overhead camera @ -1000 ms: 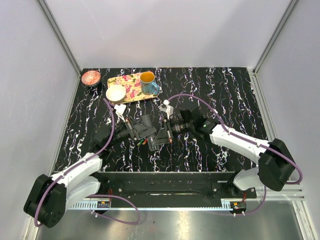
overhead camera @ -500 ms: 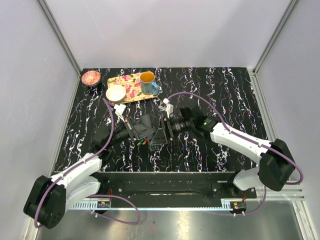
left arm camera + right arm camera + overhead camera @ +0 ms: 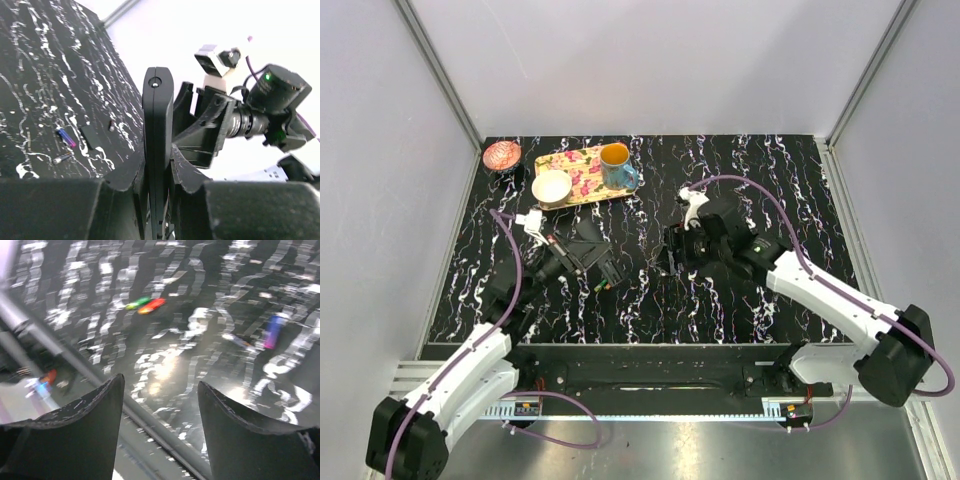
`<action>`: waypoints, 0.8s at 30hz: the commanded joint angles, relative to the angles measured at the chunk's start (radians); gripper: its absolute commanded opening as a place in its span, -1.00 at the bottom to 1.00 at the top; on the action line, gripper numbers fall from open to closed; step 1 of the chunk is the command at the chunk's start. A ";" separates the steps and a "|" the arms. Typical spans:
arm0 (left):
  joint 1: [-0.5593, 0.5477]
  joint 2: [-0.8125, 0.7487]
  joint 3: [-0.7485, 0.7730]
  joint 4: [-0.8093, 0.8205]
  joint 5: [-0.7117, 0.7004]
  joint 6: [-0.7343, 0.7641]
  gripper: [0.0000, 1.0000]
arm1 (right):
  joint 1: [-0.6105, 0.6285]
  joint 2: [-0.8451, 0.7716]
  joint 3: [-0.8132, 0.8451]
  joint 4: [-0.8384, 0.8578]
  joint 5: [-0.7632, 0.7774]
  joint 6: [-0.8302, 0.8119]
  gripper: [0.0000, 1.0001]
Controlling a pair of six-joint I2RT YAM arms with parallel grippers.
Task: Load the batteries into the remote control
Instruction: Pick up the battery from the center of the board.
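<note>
Now that the arms have pulled apart, only the left tool [image 3: 158, 172] clamps the flat black plastic remote control [image 3: 157, 125], held edge-on.
Right tool [image 3: 160, 382] has backed off, wide and empty. The red battery, green battery [image 3: 146, 304] and blue-purple battery [image 3: 272, 330] lie loose on the black marbled table [image 3: 770, 180]; loading likely comes next.

White-shelled arms [image 3: 820, 290] with black joints trail looping purple cables [image 3: 730, 178] and end in scuffed black claw fingers [image 3: 75, 435].
</note>
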 commanded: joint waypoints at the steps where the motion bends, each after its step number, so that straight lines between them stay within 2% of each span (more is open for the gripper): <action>1: 0.013 -0.011 -0.031 -0.039 -0.121 -0.004 -1.00 | -0.001 0.022 -0.079 -0.001 0.453 -0.007 0.32; 4: 0.014 -0.008 -0.051 -0.004 -0.137 -0.024 -1.00 | -0.004 0.128 -0.019 -0.039 0.541 -0.025 0.27; 9: 0.014 -0.020 0.007 -0.073 -0.126 0.005 -1.00 | -0.004 0.272 0.114 -0.063 0.475 -0.044 0.26; 13: 0.013 -0.039 0.021 -0.097 -0.137 -0.037 -1.00 | -0.004 0.304 0.139 -0.031 0.428 -0.036 0.36; 15: 0.013 -0.043 -0.018 -0.020 -0.140 -0.080 -1.00 | -0.004 0.303 0.115 0.005 0.424 -0.010 0.37; 17: 0.013 -0.037 -0.089 0.150 -0.126 -0.157 -1.00 | -0.004 0.292 0.072 0.067 0.427 0.014 0.35; 19: 0.016 -0.003 -0.097 0.212 -0.074 -0.171 -1.00 | -0.004 0.303 0.069 0.082 0.435 0.002 0.32; 20: 0.023 0.009 -0.088 0.216 -0.051 -0.160 -1.00 | -0.006 0.327 0.088 0.066 0.470 -0.001 0.30; 24: 0.028 0.032 -0.025 0.105 0.021 -0.065 -1.00 | -0.052 0.398 0.150 -0.017 0.518 -0.010 0.03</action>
